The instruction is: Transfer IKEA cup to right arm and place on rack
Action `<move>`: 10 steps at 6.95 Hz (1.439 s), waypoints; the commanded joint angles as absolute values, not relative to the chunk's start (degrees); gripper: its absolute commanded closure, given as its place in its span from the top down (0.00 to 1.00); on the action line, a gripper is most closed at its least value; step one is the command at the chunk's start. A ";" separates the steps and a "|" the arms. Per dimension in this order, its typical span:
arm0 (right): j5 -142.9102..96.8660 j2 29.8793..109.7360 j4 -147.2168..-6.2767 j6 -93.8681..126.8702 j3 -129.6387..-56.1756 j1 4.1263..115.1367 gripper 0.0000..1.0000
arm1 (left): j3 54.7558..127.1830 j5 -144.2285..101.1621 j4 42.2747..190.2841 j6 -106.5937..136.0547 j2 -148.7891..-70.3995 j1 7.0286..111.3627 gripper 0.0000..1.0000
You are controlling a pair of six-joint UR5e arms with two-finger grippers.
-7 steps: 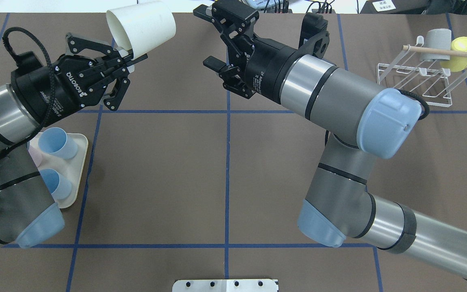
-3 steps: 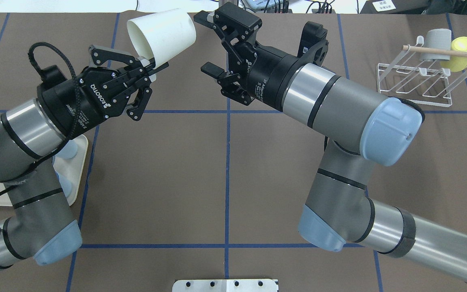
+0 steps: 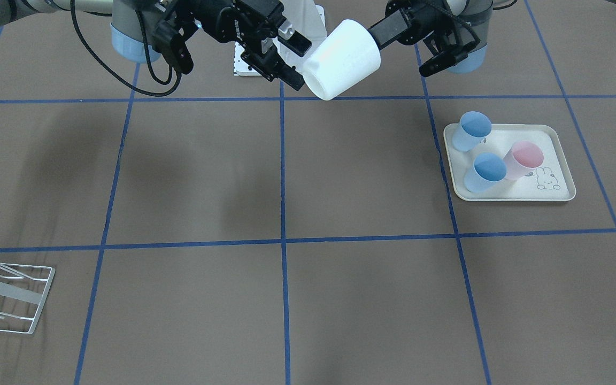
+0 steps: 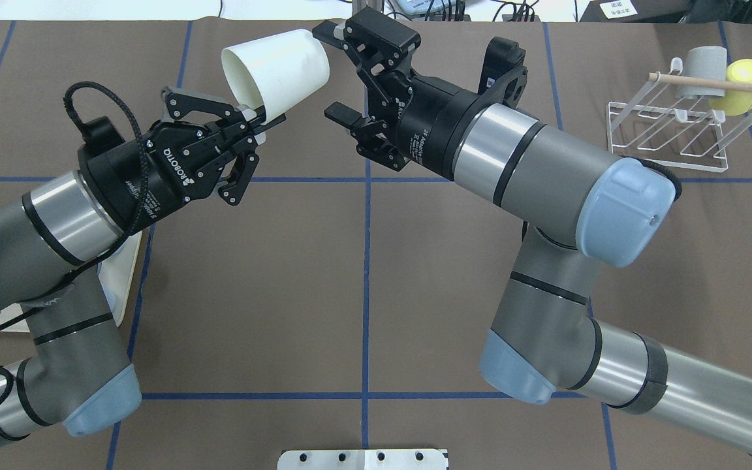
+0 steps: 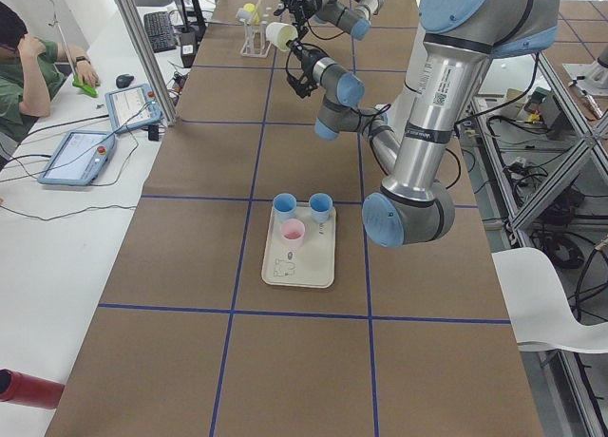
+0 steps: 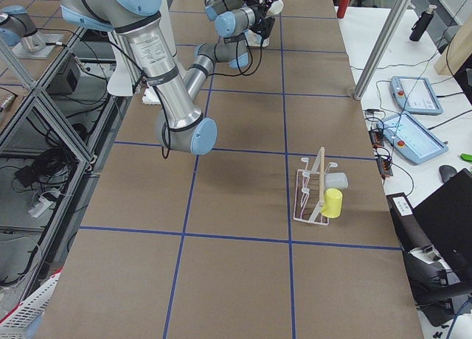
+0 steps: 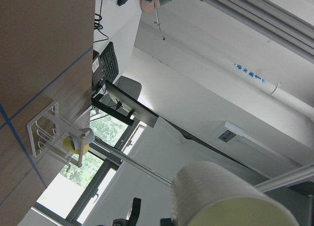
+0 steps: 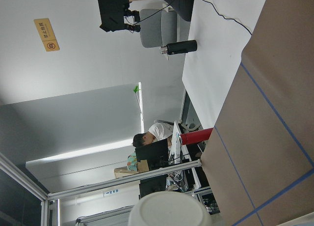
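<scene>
Item: white plastic cup (image 4: 276, 68), held in the air on its side over the far middle of the counter, mouth toward the left arm, base toward the right arm.
Left tool (image 4: 262, 121): pinched closed on the cup's rim, one finger inside the mouth and one outside.
Right tool (image 4: 335, 72): spread wide, holding nothing; its fingertips (image 3: 293, 80) stand on the far and near sides of the cup's base. Whether they touch it cannot be told.
Wrist views: the cup fills the lower edge of both, its wall in the left wrist view and its round base in the right wrist view.
Rack: white wire-frame rack (image 4: 670, 130) at the far right corner of the counter, well apart from both tools, with a pale wooden dowel (image 4: 715, 83) across its top.
On rack: one grey cup (image 4: 704, 65) and one yellow cup (image 4: 738, 85), side by side.
Tray: cream rabbit-print tray (image 3: 554, 139) on the robot's left side, carrying two pale blue cups (image 3: 471, 131) and one pink cup (image 3: 524, 159), all upright.
Surface: brown counter (image 4: 252, 274) marked with blue tape lines.
</scene>
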State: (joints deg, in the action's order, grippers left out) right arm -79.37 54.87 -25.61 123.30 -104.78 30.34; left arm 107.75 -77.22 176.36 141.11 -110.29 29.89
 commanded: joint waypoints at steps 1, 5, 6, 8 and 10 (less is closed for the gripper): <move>-79.37 54.93 -25.58 123.05 -103.97 30.23 1.00 | 106.79 -77.17 176.13 141.06 -111.53 29.62 0.00; -79.37 54.93 -25.49 123.22 -103.98 30.23 1.00 | 105.82 -77.17 174.91 139.83 -112.84 28.48 0.00; -79.37 54.93 -25.49 123.22 -103.97 30.23 1.00 | 105.73 -77.17 174.21 139.83 -113.37 28.22 0.00; -79.37 54.93 -25.49 123.31 -104.06 30.23 1.00 | 105.64 -77.17 173.15 139.75 -114.17 27.86 0.00; -79.37 54.76 -25.49 123.31 -103.97 30.23 1.00 | 105.64 -77.17 173.06 139.75 -114.34 27.60 0.00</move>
State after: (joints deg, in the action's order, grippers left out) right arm -79.37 54.81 -25.49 123.30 -104.00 30.23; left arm 105.65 -77.17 173.18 139.76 -114.16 27.69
